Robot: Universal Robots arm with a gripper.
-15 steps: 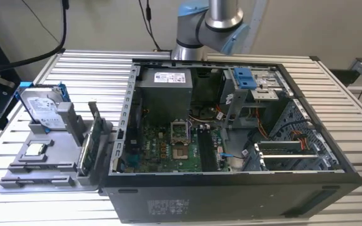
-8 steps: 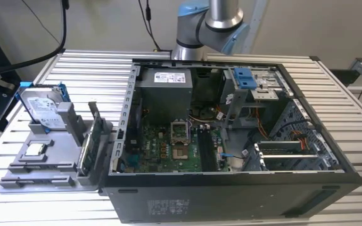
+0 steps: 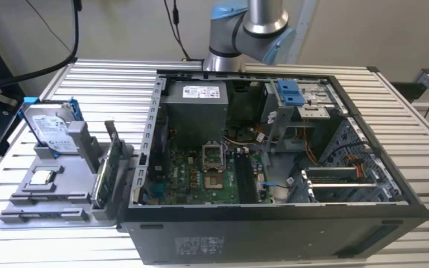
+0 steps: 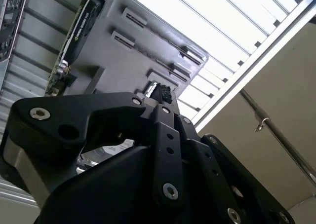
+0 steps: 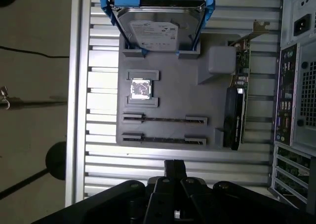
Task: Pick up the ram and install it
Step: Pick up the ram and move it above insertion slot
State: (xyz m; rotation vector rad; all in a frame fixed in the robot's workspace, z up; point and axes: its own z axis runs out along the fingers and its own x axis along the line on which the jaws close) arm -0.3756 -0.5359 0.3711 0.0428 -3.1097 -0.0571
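The ram shows as two thin dark sticks standing on edge in slotted holders on the grey tray. In the exterior view the same holders sit at the tray's near end, at that view's left. My gripper hangs high above the tray's edge, beside the nearer stick and apart from it. It is shut with nothing between its fingers. In the second wrist view the black fingertips meet over the tray. The arm rises behind the open computer case.
The tray also carries a silver hard drive in a blue frame, a small square chip and a green card standing on edge. The green motherboard lies inside the case, with dark slots. Slatted metal tabletop all around.
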